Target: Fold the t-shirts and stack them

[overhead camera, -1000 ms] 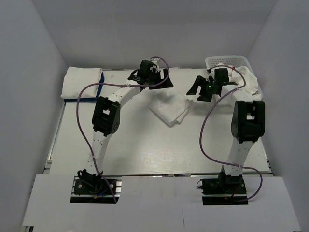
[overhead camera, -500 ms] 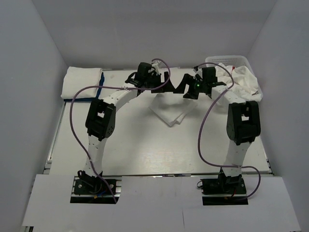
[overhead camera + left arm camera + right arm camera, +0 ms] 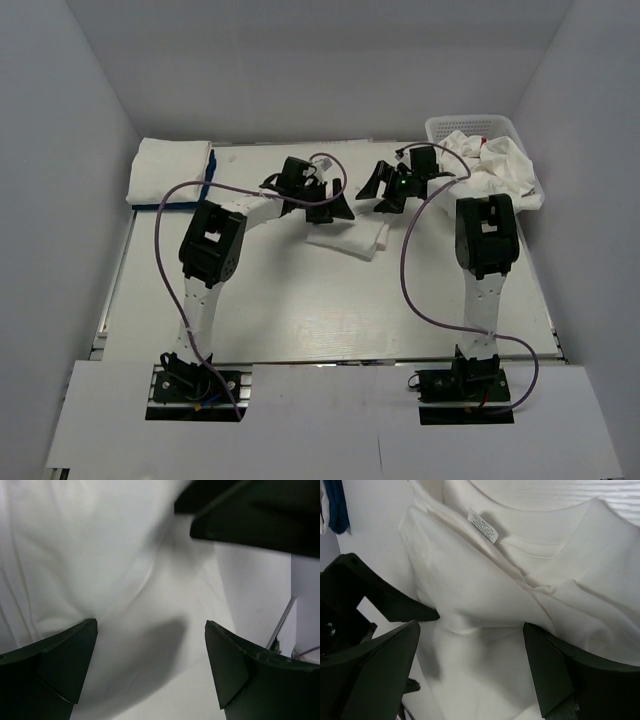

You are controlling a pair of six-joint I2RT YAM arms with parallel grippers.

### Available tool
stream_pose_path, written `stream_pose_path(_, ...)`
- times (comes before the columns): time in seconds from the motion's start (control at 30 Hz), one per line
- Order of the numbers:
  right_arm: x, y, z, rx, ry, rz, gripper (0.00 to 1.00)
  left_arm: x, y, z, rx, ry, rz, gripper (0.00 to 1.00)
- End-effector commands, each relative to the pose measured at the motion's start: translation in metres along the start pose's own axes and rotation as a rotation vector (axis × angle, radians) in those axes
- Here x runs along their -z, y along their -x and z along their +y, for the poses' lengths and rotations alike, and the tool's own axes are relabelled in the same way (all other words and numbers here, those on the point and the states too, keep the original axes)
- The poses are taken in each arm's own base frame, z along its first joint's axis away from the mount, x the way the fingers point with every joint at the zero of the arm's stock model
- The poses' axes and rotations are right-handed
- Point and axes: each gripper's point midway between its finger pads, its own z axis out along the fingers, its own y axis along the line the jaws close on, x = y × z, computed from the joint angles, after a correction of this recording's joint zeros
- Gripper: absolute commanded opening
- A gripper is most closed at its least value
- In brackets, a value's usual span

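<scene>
A plain white t-shirt (image 3: 352, 238) lies partly folded at the middle back of the table. It fills the left wrist view (image 3: 90, 560) and the right wrist view (image 3: 530, 580), where its collar label shows. My left gripper (image 3: 335, 205) is open just above the shirt's far left edge. My right gripper (image 3: 378, 190) is open above its far right edge, facing the left one. Neither holds cloth. A folded stack of white shirts (image 3: 170, 172) with a blue one (image 3: 208, 178) under it sits at the back left.
A white mesh basket (image 3: 470, 127) stands at the back right with crumpled white shirts (image 3: 505, 168) spilling over its rim, one showing red print. Grey walls close in the table on three sides.
The left gripper has moved toward the front and the right one toward the left one, both coming down onto the far edge of the white t-shirt. The shirt now lies turned on the table, folded about as much as before.
</scene>
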Motion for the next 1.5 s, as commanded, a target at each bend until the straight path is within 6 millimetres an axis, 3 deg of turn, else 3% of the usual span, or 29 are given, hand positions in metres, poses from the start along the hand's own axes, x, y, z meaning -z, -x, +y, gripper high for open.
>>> stream_pose_path(0.0, -0.008, -0.009, -0.015, 0.099, -0.027, 0.045, 0.9, 0.024, -0.089, 0.029, 0.108, 0.151, 0.218, 1.0)
stream_pose_path(0.07, -0.005, -0.012, -0.002, 0.18, -0.007, 0.063, 0.9, 0.037, -0.102, 0.016, 0.111, 0.145, 0.245, 1.0)
stream_pose_path(0.1, -0.001, -0.023, 0.006, 0.224, -0.017, 0.098, 0.9, 0.044, -0.123, 0.011, 0.139, 0.144, 0.282, 1.0)
stream_pose_path(0.13, 0.002, -0.027, 0.006, 0.242, -0.024, 0.106, 0.9, 0.057, -0.119, -0.009, 0.123, 0.115, 0.259, 1.0)
stream_pose_path(0.17, 0.024, -0.043, 0.027, 0.311, -0.007, 0.105, 0.9, 0.08, -0.12, -0.017, 0.132, 0.145, 0.205, 1.0)
stream_pose_path(0.2, 0.023, -0.044, 0.028, 0.314, -0.005, 0.108, 0.9, 0.08, -0.12, -0.017, 0.132, 0.146, 0.205, 1.0)
stream_pose_path(0.23, 0.044, -0.036, 0.054, 0.353, 0.026, 0.055, 0.9, 0.086, -0.109, -0.019, 0.119, 0.171, 0.16, 1.0)
stream_pose_path(0.27, 0.046, -0.046, 0.055, 0.358, 0.03, 0.057, 0.9, 0.099, -0.101, -0.028, 0.099, 0.181, 0.12, 1.0)
stream_pose_path(0.33, 0.062, -0.041, 0.071, 0.381, 0.022, 0.002, 0.9, 0.11, -0.077, -0.035, 0.074, 0.217, 0.037, 1.0)
stream_pose_path(0.37, 0.071, -0.043, 0.074, 0.384, 0.012, -0.01, 0.9, 0.118, -0.072, -0.04, 0.062, 0.224, 0.01, 1.0)
stream_pose_path(0.4, 0.076, -0.035, 0.064, 0.378, -0.072, -0.051, 0.9, 0.121, -0.062, -0.043, 0.059, 0.235, -0.022, 1.0)
stream_pose_path(0.47, 0.093, -0.041, 0.061, 0.371, -0.138, -0.056, 0.9, 0.124, -0.055, -0.034, 0.068, 0.294, -0.057, 1.0)
stream_pose_path(0.57, 0.107, -0.057, 0.037, 0.34, -0.287, -0.024, 0.9, 0.128, -0.035, -0.021, 0.095, 0.359, -0.123, 1.0)
stream_pose_path(0.6, 0.104, -0.071, 0.034, 0.339, -0.301, 0.007, 0.9, 0.126, -0.028, -0.01, 0.099, 0.417, -0.137, 1.0)
stream_pose_path(0.73, 0.097, -0.104, 0.024, 0.308, -0.334, 0.1, 0.9, 0.114, -0.012, -0.002, 0.089, 0.453, -0.142, 1.0)
stream_pose_path(0.83, 0.084, -0.124, 0.017, 0.269, -0.352, 0.164, 0.82, 0.104, -0.002, 0.013, 0.087, 0.514, -0.138, 1.0)
stream_pose_path(0.93, 0.071, -0.134, 0.018, 0.252, -0.343, 0.203, 0.72, 0.093, -0.004, 0.018, 0.084, 0.51, -0.113, 0.89)
stream_pose_path(1.13, 0.06, -0.142, 0.007, 0.205, -0.374, 0.237, 0.62, 0.082, -0.01, 0.022, 0.079, 0.48, -0.093, 0.73)
stream_pose_path(1.23, 0.057, -0.147, 0.007, 0.201, -0.361, 0.253, 0.49, 0.076, -0.014, 0.02, 0.08, 0.447, -0.079, 0.59)
stream_pose_path(1.27, 0.057, -0.151, 0.009, 0.196, -0.34, 0.265, 0.34, 0.076, -0.015, 0.018, 0.082, 0.435, -0.073, 0.53)
stream_pose_path(1.33, 0.055, -0.147, 0.022, 0.203, -0.273, 0.243, 0.25, 0.075, -0.013, 0.017, 0.078, 0.431, -0.08, 0.47)
stream_pose_path(1.43, 0.053, -0.141, 0.033, 0.217, -0.219, 0.214, 0.0, 0.075, -0.016, 0.02, 0.082, 0.435, -0.073, 0.39)
stream_pose_path(1.47, 0.055, -0.14, 0.038, 0.215, -0.202, 0.206, 0.0, 0.075, -0.016, 0.02, 0.082, 0.435, -0.073, 0.36)
